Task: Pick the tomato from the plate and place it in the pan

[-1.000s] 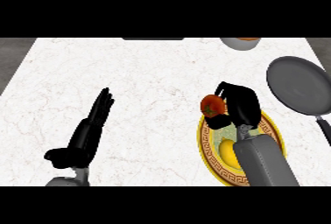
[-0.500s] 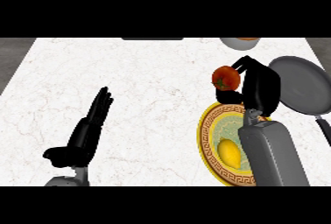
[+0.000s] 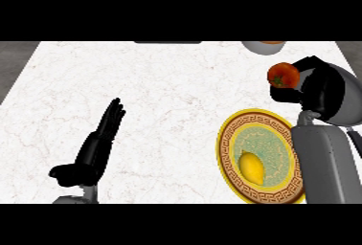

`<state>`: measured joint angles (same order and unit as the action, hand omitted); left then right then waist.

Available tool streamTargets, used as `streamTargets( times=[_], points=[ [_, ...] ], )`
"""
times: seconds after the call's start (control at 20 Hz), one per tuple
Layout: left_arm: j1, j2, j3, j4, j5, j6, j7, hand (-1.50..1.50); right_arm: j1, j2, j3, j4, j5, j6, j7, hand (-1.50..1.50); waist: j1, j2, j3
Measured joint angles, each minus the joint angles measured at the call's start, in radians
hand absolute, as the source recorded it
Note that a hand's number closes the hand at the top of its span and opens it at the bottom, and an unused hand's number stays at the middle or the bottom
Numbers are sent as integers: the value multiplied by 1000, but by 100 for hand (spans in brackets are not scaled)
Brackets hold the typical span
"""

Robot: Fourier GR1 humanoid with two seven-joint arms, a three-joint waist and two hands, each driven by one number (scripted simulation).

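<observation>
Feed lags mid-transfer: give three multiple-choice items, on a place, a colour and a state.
1. Where is the round red tomato? A) on the marble counter B) in the black right hand beside the grey pan C) in a bowl
2. Colour of the fruit on the gold-rimmed plate? A) yellow B) green C) purple
3. The black left hand is: A) holding a cup B) open, fingers straight C) unseen
Answers: B, that hand curls round it; A, it shows plain yellow; B, it rests at left.
</observation>
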<state>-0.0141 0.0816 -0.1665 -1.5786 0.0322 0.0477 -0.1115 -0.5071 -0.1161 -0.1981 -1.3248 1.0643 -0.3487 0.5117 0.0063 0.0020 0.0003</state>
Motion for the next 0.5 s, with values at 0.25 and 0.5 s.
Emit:
streamTargets(
  times=[0.25,0.5],
  points=[
    [-1,0,5,-21,3,-6,15,0,-18,-116,-95,164,-36,-119,-128,150,6,2,1],
    [-12,-14,-6,-19,-11,2,23,0,-60,-221,-181,371,-62,-279,-265,150,14,7,1]
  ],
)
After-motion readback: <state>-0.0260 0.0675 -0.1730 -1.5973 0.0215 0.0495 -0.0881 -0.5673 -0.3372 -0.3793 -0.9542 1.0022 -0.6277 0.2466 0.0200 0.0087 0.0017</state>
